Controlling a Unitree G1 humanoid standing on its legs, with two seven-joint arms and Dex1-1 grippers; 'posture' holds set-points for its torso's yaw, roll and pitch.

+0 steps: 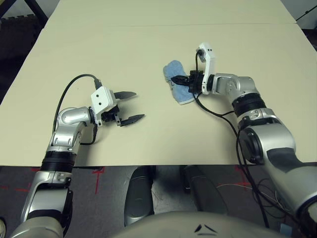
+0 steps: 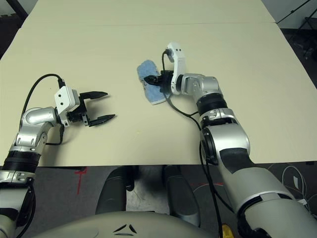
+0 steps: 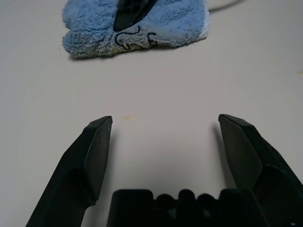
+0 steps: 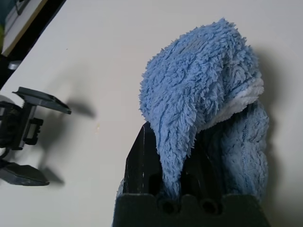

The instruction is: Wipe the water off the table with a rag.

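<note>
The light-blue fluffy rag (image 1: 174, 74) lies bunched on the cream table (image 1: 148, 39), right of its middle. My right gripper (image 1: 181, 81) is shut on the rag, and a fold of cloth (image 4: 203, 80) drapes over its black fingers (image 4: 137, 156). To the left, near the front, my left gripper (image 1: 132, 105) stands open just above the tabletop, pointing toward the rag, with nothing between its fingers (image 3: 97, 146). A tiny yellowish speck of water (image 3: 127, 117) sits on the table between the left gripper and the rag, also seen as a water speck (image 4: 98, 126).
A black cable (image 1: 218, 111) from the right wrist loops onto the table beside the forearm. A thin seam (image 1: 148, 24) crosses the far part of the tabletop. The front edge (image 1: 148, 164) runs just behind both elbows, with dark floor past the left edge.
</note>
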